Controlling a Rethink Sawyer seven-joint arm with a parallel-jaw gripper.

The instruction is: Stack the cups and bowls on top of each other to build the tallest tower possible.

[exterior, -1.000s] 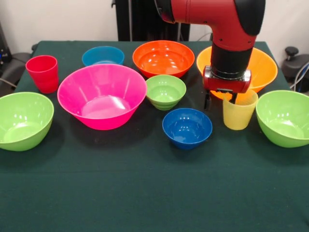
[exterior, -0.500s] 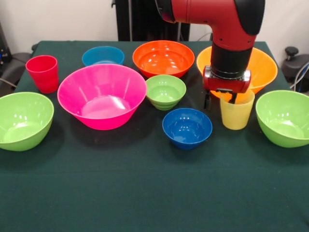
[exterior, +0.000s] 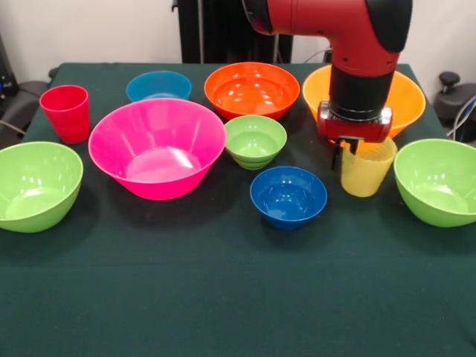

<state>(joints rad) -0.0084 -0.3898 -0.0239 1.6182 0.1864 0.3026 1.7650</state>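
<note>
The pale yellow cup (exterior: 366,172) stands at the right of the table, tilted a little. My gripper (exterior: 341,155) comes down from above and is shut on the cup's left rim, one finger outside and one inside. The red cup (exterior: 65,111) stands at the far left. Around the table lie the big pink bowl (exterior: 156,149), a light blue bowl (exterior: 158,85), an orange-red bowl (exterior: 251,89), a yellow-orange bowl (exterior: 405,100) behind the arm, a small lime green bowl (exterior: 255,140) and a dark blue bowl (exterior: 288,195). No tower shows.
Two larger lime green bowls stand at the table's sides, one at the left (exterior: 33,186) and one at the right (exterior: 439,182) close beside the yellow cup. The dark green table (exterior: 223,297) stretches towards the camera.
The fingers were spread across the yellow cup's left rim; now they have closed on it. The arm has shifted slightly right and the cup has tilted a little.
</note>
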